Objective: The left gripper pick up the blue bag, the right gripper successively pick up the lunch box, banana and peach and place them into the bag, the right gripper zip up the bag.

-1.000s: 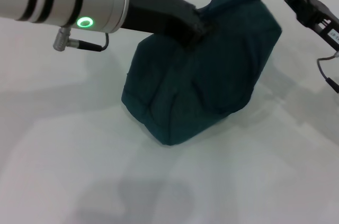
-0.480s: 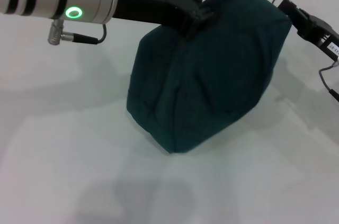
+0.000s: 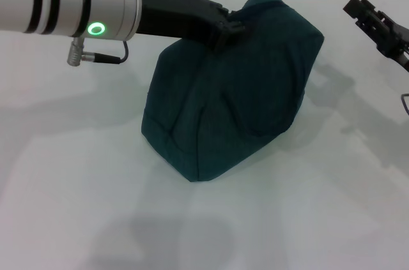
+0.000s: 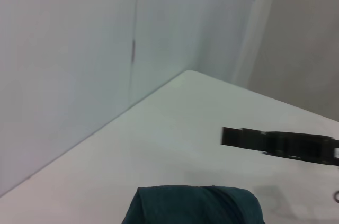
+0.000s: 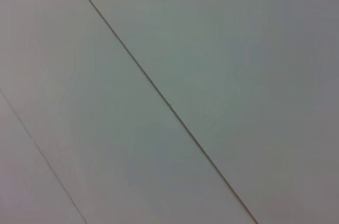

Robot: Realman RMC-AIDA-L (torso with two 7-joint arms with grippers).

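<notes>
— Fingers first: what is the left gripper (image 3: 231, 25) doing?

— Its black fingers are clenched on the top edge of the blue bag (image 3: 236, 91), at the upper left of the bag as the head view shows it. The silver forearm with the green ring light reaches in from the left side of that view.

— And the bag itself?

— It stands on the white table (image 3: 77, 174), roughly in the middle, leaning over so that its top points toward the right and the far side. Its lower corner rests on the table surface. It looks closed and bulging; nothing inside it can be seen. In the left wrist view only a strip of the bag's teal fabric (image 4: 193, 205) shows at the edge, with the table corner and the pale walls behind it.

— The right gripper?

— The right gripper (image 3: 358, 8) is at the far right of the head view, raised over the table and well apart from the bag, touching nothing. The same black gripper (image 4: 228, 136) appears farther off in the left wrist view. Whether its fingers are apart or together, I cannot tell. The right wrist view shows only a pale surface crossed by thin dark seams.
</notes>
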